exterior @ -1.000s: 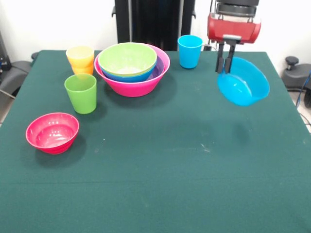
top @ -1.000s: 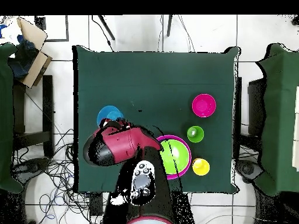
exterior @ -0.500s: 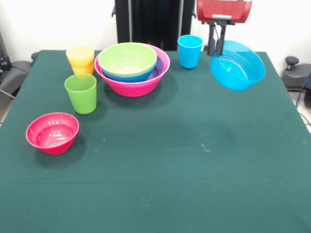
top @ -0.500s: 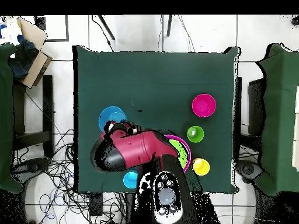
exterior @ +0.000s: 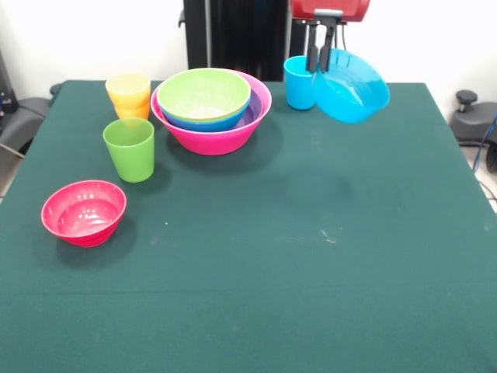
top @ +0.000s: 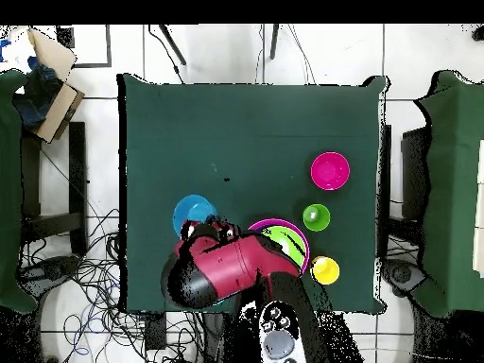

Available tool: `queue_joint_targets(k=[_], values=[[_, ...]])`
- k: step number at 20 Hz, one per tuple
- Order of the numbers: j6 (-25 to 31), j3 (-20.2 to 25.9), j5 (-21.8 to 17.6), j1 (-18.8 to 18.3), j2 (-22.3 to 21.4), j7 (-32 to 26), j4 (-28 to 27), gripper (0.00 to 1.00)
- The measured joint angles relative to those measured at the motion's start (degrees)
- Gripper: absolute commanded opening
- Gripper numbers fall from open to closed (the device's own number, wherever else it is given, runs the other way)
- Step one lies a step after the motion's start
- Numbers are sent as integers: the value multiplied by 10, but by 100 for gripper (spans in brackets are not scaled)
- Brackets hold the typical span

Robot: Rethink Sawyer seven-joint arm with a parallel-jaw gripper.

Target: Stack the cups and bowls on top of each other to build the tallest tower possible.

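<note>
My gripper [exterior: 321,56] is shut on the rim of the light blue bowl [exterior: 351,88], which hangs tilted in the air just right of the blue cup [exterior: 300,82]. The overhead view shows that bowl [top: 194,214] beside my red arm [top: 227,269]. Left of it stands the tower [exterior: 211,106]: a large pink bowl holding purple, blue and light green bowls, also seen from above [top: 288,248]. A yellow cup [exterior: 129,94] sits nested on an orange one at the far left. The green cup [exterior: 130,148] and the red-pink bowl [exterior: 84,211] stand apart on the table.
The green table [exterior: 311,256] spreads wide in front of the stack. In the overhead view, a cardboard box [top: 43,80] lies off the table at the upper left, and cables trail on the floor round the base.
My gripper has lifted the light blue bowl and carried it left, from the table's right side to just beside the blue cup, closer to the tower.
</note>
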Motion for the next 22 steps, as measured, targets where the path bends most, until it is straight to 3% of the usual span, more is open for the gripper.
queue_joint_targets(k=[9,15,17,18,21,22], values=[[-115,-47,-128,39,-2,0,67,0],[-144,-56,-170,18,-7,0,96,0],[-145,-47,-174,-4,-14,0,106,0],[-145,-21,-174,-46,-29,0,125,0],[-143,28,-161,-116,-57,0,153,0],[-140,63,-145,-162,-77,0,172,0]])
